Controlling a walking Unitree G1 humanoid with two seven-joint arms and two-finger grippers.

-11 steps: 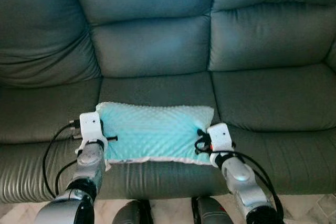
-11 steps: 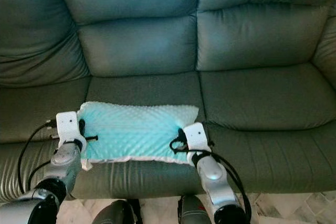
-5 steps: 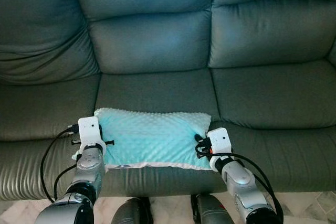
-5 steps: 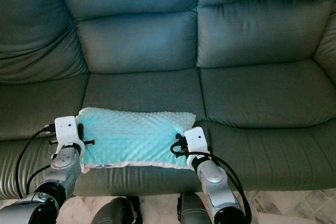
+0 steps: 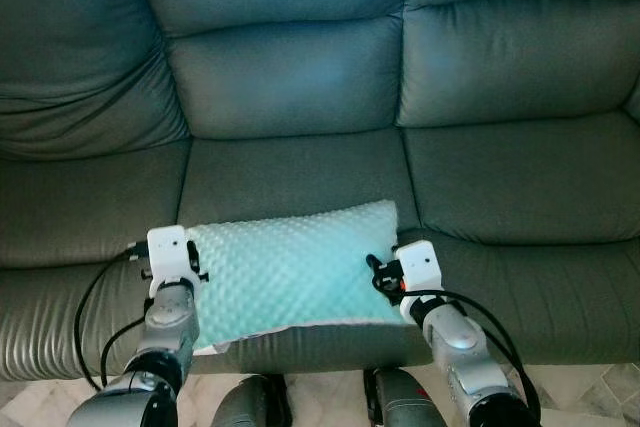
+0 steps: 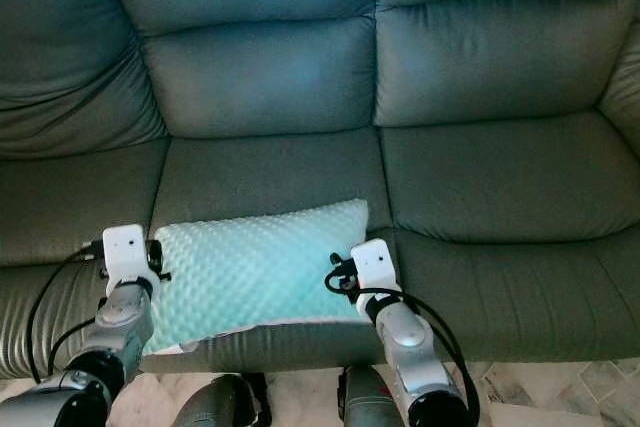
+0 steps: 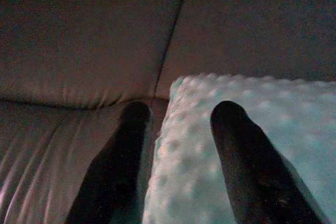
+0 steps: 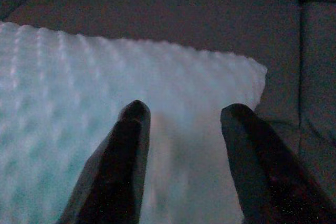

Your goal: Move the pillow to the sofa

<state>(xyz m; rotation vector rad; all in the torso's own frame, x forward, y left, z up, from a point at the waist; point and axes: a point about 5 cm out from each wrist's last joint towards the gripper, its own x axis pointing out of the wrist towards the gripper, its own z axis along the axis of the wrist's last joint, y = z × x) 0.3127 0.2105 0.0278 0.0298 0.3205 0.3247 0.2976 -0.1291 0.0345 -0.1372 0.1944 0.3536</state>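
My left gripper (image 7: pixel 178 145), low in the left of the head view, has its two black fingers spread, one on the sofa leather and one lying on the pillow's edge. My right gripper (image 8: pixel 184 145), lower centre-right, is likewise spread, both fingers resting over the pillow's end without pinching it. Between them lies the pale turquoise, dimpled, soft fabric pillow (image 5: pixel 290 267), flat on the front of the middle seat cushion, its near edge overhanging the seat front slightly. I judge it is set down and my grippers flank it only to let go cleanly. The grey-green leather sofa (image 5: pixel 290 87) spans the frame; a strip of pale marbled floor (image 5: pixel 600 402) shows at the bottom edge.
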